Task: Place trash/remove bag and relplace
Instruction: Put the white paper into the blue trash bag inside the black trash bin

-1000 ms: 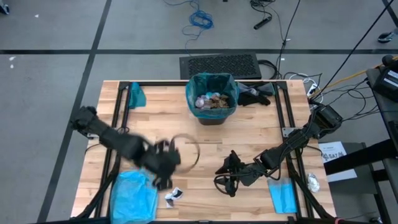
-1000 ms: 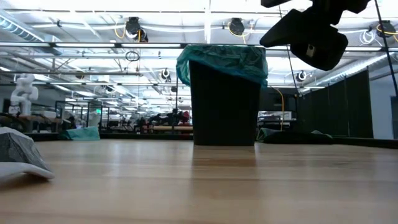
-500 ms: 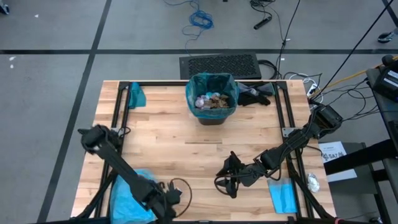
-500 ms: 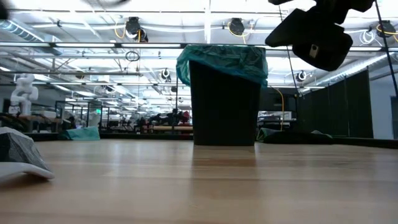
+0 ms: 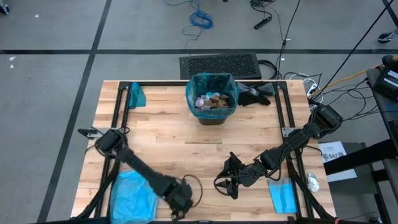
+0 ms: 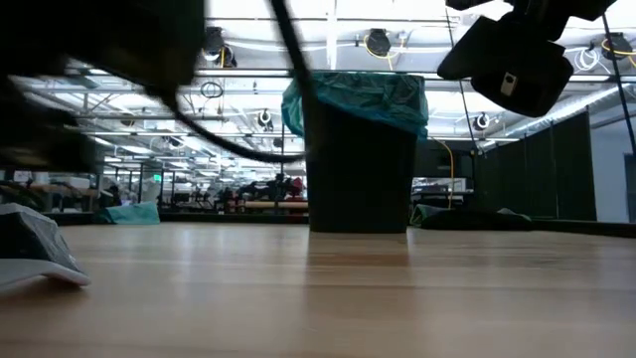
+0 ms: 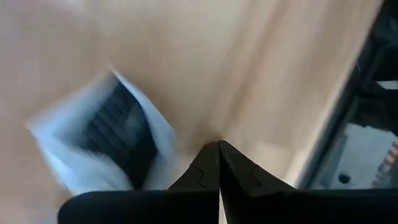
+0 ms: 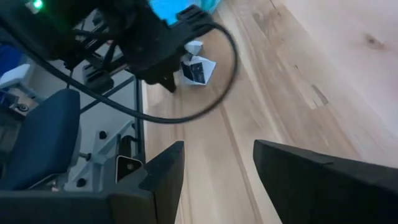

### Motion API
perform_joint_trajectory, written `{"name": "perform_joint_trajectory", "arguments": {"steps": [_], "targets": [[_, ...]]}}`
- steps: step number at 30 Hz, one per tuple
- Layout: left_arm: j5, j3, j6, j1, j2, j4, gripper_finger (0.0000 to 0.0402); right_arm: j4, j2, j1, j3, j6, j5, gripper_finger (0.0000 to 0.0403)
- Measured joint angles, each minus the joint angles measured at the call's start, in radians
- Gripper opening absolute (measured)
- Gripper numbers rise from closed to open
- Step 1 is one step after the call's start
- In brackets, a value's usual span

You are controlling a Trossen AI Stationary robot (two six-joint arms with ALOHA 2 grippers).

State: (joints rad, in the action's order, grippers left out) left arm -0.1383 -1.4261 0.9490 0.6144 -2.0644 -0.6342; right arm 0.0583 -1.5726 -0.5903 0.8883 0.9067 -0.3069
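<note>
A small black bin (image 5: pixel 211 102) lined with the teal-green bag (image 6: pixel 356 97) stands at the table's far middle. Crumpled trash (image 5: pixel 210 99) lies inside it. One white scrap with a black print (image 7: pixel 106 146) lies folded on the wood, sticking up a little, at the near edge; the right wrist view also shows this scrap (image 8: pixel 198 68). My left gripper (image 7: pixel 217 146) is shut, its tips just beside that scrap, at the near edge (image 5: pixel 178 205). My right gripper (image 8: pixel 217 162) is open and holds nothing. It hovers right of the left one, above the near middle (image 5: pixel 225 183).
A pale blue plastic bag (image 5: pixel 134 194) lies at the near left corner, and a smaller blue piece (image 5: pixel 283 196) near the right rail. A teal folded piece (image 5: pixel 135 94) and a dark bundle (image 5: pixel 255 94) flank the bin. Black rails run along both table sides.
My left gripper has swept fast from the table's left middle down to the near edge, then a little toward the right, ending beside the white scrap. The bin, the bag and the scrap have stayed where they were.
</note>
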Motion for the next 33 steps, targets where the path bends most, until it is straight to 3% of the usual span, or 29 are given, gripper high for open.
{"name": "perform_joint_trajectory", "arguments": {"steps": [5, 10, 15, 19, 25, 33], "targets": [[0.006, 0.000, -0.178, -0.144, 0.002, -0.007, 0.0000, -0.032, 0.000, 0.000, 0.000, -0.002, -0.001, 0.0185], [0.053, -0.018, -0.223, -0.237, 0.055, -0.026, 0.0000, -0.034, 0.000, -0.004, 0.000, 0.017, 0.000, 0.0185], [0.032, -0.052, -0.162, -0.167, 0.199, -0.110, 0.0000, -0.039, 0.000, -0.025, 0.000, 0.023, 0.000, 0.0185], [0.015, -0.051, -0.097, -0.089, 0.238, -0.212, 0.0000, -0.046, 0.000, -0.026, 0.000, 0.021, -0.002, 0.0185], [-0.060, -0.024, -0.056, 0.001, 0.198, -0.228, 0.0000, -0.052, 0.000, -0.013, 0.000, 0.013, -0.004, 0.0185], [-0.155, 0.014, -0.045, 0.016, 0.102, -0.174, 0.0000, -0.062, 0.000, -0.013, 0.000, 0.020, -0.004, 0.0185]]}}
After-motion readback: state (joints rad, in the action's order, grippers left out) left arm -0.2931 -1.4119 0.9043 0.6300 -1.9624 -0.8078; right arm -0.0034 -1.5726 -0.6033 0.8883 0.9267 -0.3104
